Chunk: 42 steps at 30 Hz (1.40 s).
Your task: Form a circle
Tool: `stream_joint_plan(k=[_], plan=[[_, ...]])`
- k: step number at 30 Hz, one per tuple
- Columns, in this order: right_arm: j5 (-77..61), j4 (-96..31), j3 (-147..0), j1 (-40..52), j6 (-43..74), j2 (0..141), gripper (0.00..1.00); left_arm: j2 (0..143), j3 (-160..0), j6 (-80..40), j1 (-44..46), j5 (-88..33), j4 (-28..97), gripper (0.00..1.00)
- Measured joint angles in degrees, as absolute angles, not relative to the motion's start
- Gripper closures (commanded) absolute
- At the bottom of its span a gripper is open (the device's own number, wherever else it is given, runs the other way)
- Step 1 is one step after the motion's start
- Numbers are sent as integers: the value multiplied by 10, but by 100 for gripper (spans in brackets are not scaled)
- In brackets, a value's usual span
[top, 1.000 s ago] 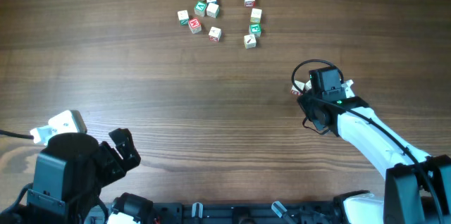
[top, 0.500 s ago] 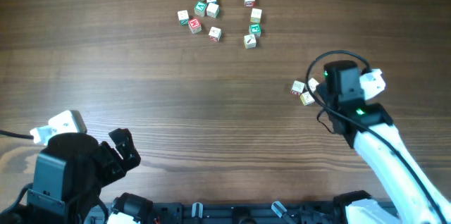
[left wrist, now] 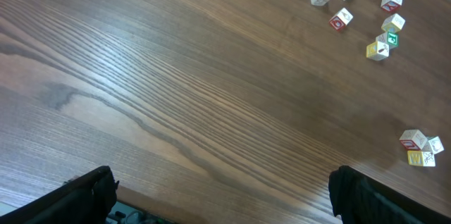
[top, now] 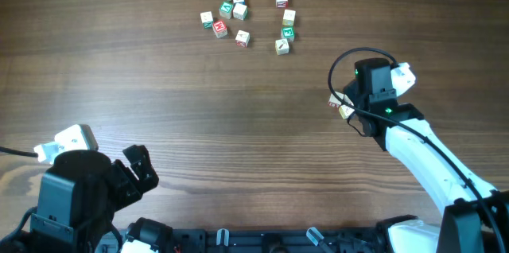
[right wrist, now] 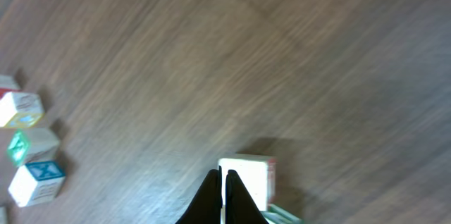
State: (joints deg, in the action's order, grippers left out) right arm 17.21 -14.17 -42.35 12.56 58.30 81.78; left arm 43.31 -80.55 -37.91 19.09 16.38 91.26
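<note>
The tiny pale cubes lie in two loose bunches at the far side of the table: a left cluster (top: 227,10) and a right column (top: 285,22). A few more stray cubes (top: 340,105) sit at mid right, also seen as a small trio (left wrist: 421,148) in the left wrist view. My right gripper (top: 352,103) is shut with nothing between its fingers, its tips (right wrist: 223,182) a little above a white cube (right wrist: 248,176) with a red edge. My left gripper (left wrist: 225,197) stands wide open and bare over the near left table edge.
The wooden table (top: 159,86) spans every view. All four cubes (right wrist: 28,145) of the right column show at the left edge of the right wrist view. The left arm's wrist and gripper fill the near left corner, and cables run along the front edge.
The right arm swung out to the right, baring the stray cubes, then came back left over them, shut throughout. The left arm has not moved.
</note>
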Motion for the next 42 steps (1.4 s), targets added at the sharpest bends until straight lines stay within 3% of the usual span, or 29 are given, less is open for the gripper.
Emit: stream_joint_plan(k=[13,42], plan=[[65,-145,-423,126,562,863,96,433,-806,-379,191,164,913,0],[76,-173,-423,126,578,877,96,433,-806,-379,191,164,913,0]])
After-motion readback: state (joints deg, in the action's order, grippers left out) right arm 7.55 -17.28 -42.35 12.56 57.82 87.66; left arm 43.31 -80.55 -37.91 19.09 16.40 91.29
